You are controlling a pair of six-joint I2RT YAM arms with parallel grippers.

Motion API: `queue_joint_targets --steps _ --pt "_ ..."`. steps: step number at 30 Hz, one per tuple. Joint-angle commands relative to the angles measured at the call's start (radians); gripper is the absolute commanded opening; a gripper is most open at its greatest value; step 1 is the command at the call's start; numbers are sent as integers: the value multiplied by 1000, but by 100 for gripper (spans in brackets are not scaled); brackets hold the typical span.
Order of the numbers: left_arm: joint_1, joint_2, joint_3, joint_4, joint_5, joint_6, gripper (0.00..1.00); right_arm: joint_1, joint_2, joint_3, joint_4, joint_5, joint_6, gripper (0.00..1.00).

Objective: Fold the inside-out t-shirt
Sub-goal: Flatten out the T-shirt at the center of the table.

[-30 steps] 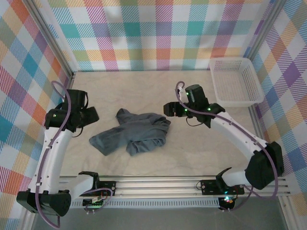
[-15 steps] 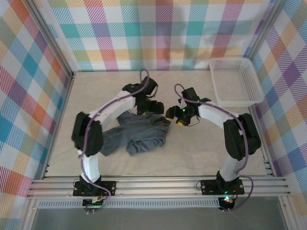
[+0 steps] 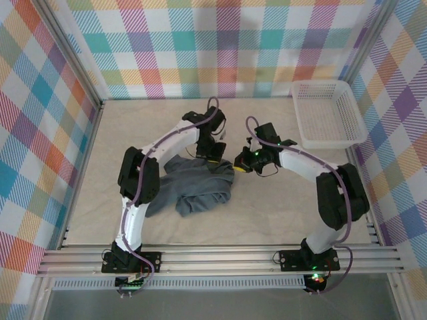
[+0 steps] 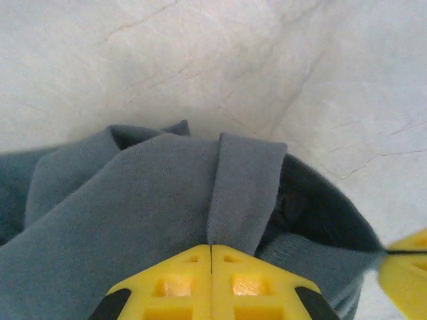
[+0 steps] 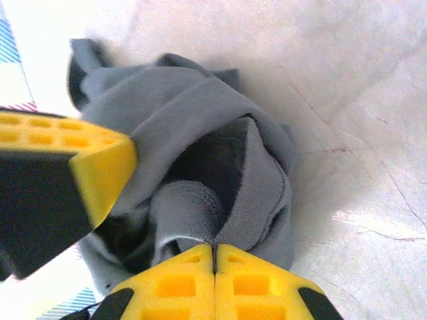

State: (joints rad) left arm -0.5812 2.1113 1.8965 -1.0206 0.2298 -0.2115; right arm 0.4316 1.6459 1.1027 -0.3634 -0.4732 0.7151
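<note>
Crumpled slate blue-grey cloth t-shirt [image 3: 195,189] on pale table [image 3: 280,207]. Left gripper [image 4: 211,247] pinched together on a fabric fold. Right gripper [image 5: 213,248] clamped on a hemmed edge close by.

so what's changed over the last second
The left arm swung in from the side and the right one lowered to the far edge of the t-shirt. The left pincer and right pincer have each closed on a fold of its cloth. The t-shirt lies crumpled much where it was, and the white basket has not moved.
</note>
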Motion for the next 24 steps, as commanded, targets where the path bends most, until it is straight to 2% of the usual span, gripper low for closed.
queue_joint_targets --steps 1,7,10,13,16,20,21,23,24 --pt "59 -182 45 28 117 -6 0 -1 -59 76 -7 37 -52 0" --pt "69 -442 51 130 171 -80 0 0 -175 63 33 119 -66 0" --pt "73 -606 -17 167 84 -94 0 0 -315 10 131 170 -135 0" --pt "101 -769 -152 193 -12 -116 0 0 -411 -11 145 179 -214 0" --pt "141 -907 -336 190 -148 -154 0 29 -421 3 125 20 -292 0" --pt "176 -1023 -629 103 -322 -232 0 195 -377 -67 114 -167 -424 0" --pt "182 -1038 -692 89 -339 -252 4 243 -354 -77 69 -188 -472 0" --pt "202 -1072 -797 83 -313 -280 30 289 -302 -81 -20 -256 -507 0" --pt "204 -1085 -824 91 -293 -286 39 286 -291 -83 -25 -273 -469 11"
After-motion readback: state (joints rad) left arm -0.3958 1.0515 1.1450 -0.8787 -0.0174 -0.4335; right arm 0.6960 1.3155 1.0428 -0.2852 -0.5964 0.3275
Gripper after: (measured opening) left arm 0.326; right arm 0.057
